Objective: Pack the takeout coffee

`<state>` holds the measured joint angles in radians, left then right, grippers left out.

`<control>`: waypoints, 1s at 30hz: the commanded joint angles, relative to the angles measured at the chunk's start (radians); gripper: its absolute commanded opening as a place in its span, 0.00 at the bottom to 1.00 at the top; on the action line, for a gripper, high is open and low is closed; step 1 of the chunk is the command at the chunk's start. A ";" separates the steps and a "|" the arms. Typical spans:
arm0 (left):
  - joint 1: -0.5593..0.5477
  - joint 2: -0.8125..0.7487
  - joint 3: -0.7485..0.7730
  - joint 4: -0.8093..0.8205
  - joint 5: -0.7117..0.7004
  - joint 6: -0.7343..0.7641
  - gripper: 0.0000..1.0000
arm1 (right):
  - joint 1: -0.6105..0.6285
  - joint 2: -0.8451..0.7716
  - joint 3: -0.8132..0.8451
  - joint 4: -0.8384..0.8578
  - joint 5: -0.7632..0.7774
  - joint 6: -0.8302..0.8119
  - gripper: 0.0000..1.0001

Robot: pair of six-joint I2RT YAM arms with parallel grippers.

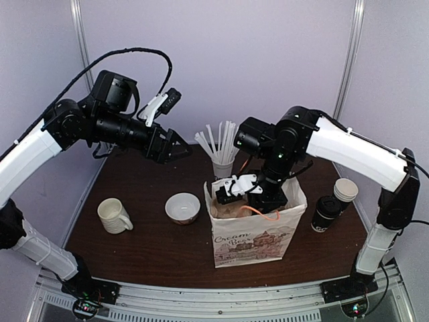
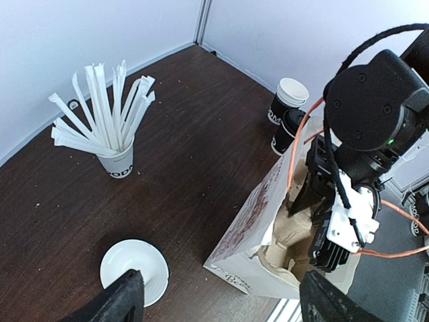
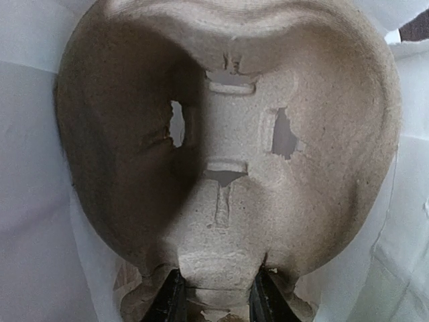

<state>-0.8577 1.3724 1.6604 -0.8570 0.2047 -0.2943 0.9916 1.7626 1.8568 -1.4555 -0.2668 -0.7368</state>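
The takeout coffee (image 1: 326,213), a black cup with a black lid, stands on the table right of the white paper bag (image 1: 251,240). It also shows in the left wrist view (image 2: 287,131) behind the bag (image 2: 258,218). My right gripper (image 1: 260,200) reaches down into the bag. In the right wrist view it (image 3: 218,300) is shut on the middle tab of a brown pulp cup carrier (image 3: 228,134) lying inside the bag. The carrier's cup wells are empty. My left gripper (image 1: 175,144) is open and empty, held high over the back left of the table.
A white cup of stirrer sticks (image 1: 222,164) stands behind the bag. A white bowl (image 1: 182,206) and a cream mug (image 1: 112,216) sit at the left. A second black cup with a white top (image 1: 345,190) stands just behind the coffee, near the right edge.
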 commanded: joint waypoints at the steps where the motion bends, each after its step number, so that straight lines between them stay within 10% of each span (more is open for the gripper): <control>1: 0.009 -0.011 -0.025 0.064 -0.011 -0.011 0.83 | 0.009 0.011 -0.011 -0.028 0.056 0.026 0.25; 30: 0.028 -0.033 -0.110 0.101 -0.006 -0.024 0.84 | 0.010 0.077 -0.406 0.303 0.065 0.156 0.25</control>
<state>-0.8383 1.3682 1.5658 -0.8085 0.2012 -0.3069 0.9936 1.8210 1.4845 -1.1992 -0.2111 -0.6018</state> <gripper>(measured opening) 0.835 0.267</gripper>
